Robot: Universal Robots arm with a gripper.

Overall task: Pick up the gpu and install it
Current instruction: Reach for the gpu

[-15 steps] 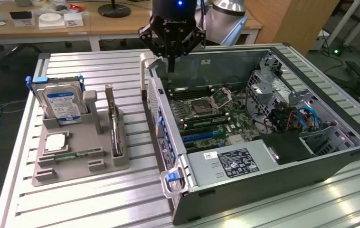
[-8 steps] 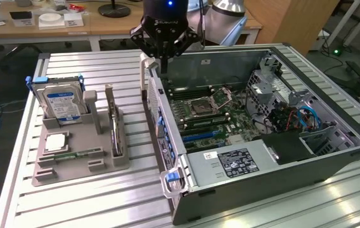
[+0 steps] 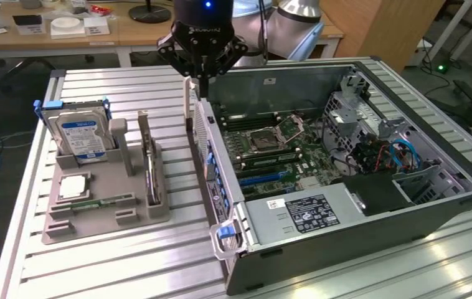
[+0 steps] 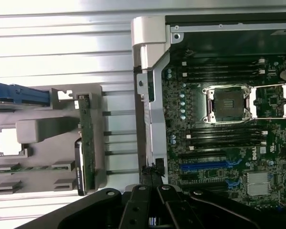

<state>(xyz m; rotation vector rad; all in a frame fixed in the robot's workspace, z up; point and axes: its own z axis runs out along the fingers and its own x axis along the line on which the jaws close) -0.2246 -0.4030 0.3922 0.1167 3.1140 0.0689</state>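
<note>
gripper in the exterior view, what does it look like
The gripper is black, with angular linked fingers, pale lettering across its body and a small blue light above. The arm behind it is silvery grey and rounded.

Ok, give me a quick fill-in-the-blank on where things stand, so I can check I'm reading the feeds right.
1. The gripper is ____ and holds nothing.
2. The gpu stands on edge in the gray holder, between the ____ and the computer case.
3. The green memory stick lies ____ in the holder.
Missing words: shut; hard drive; flat.
</note>
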